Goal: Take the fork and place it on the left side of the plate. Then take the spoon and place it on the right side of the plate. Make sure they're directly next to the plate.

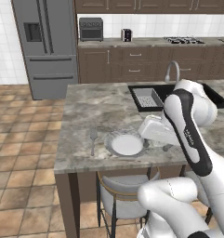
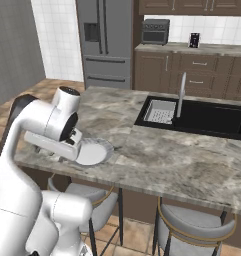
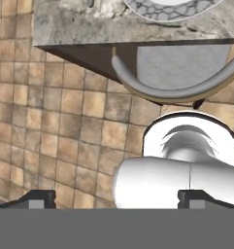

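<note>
Nearest to the robot, a grey cushioned stool with a curved back (image 1: 115,195) is tucked under the edge of the speckled stone counter (image 1: 99,109), out of the way. On the counter near that front edge sits the round plate with a wide grey rim and white middle (image 1: 126,144). The thin all-grey metal fork (image 1: 93,141) already lies just beside the plate on its left, tines pointing away from the robot, so that half of the job looks done.

The robot's end effector (image 3: 116,199) hangs high up, toward the left side of the plate, with its two dark tips spread wide and nothing between them. It looks ready to take something. The white arm covers the spot to the right of the plate, so I cannot tell where the spoon is. A small dark thing (image 1: 168,148) just past the arm may be part of it.

Farther back, a black sink with a curved tap (image 1: 171,72) is set in the counter.
</note>
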Tool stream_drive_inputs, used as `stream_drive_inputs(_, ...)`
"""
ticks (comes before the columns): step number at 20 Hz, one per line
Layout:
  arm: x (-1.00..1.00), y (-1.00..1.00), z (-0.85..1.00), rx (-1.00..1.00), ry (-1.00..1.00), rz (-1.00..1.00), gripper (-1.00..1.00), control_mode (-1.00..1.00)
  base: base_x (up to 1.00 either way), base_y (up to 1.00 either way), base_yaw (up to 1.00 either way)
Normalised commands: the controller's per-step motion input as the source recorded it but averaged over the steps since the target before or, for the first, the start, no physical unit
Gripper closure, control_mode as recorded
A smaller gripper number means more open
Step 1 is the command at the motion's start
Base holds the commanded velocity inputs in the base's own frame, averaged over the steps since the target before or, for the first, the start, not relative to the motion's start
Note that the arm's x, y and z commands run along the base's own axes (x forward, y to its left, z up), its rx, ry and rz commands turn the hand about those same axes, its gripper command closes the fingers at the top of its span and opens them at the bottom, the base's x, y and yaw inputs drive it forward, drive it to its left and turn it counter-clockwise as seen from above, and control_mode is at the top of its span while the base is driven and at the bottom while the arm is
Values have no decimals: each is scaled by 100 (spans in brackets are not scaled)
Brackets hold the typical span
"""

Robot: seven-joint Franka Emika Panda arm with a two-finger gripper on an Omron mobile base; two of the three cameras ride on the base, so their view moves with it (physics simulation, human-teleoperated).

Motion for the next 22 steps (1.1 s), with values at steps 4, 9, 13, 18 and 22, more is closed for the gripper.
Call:
stream_drive_inputs(4,-36,-8,-28,-12,0,0,-100,-100,0,0,0)
stream_drive_inputs(9,-15,0,-23,-12,-10,0,-100,-100,0,0,0)
stream_drive_inputs(13,0,0,0,0,-1,0,-100,-100,0,0,0)
stream_drive_inputs(18,0,0,0,0,0,0,-100,-100,0,0,0)
stream_drive_inputs(22,0,0,0,0,0,0,-100,-100,0,0,0)
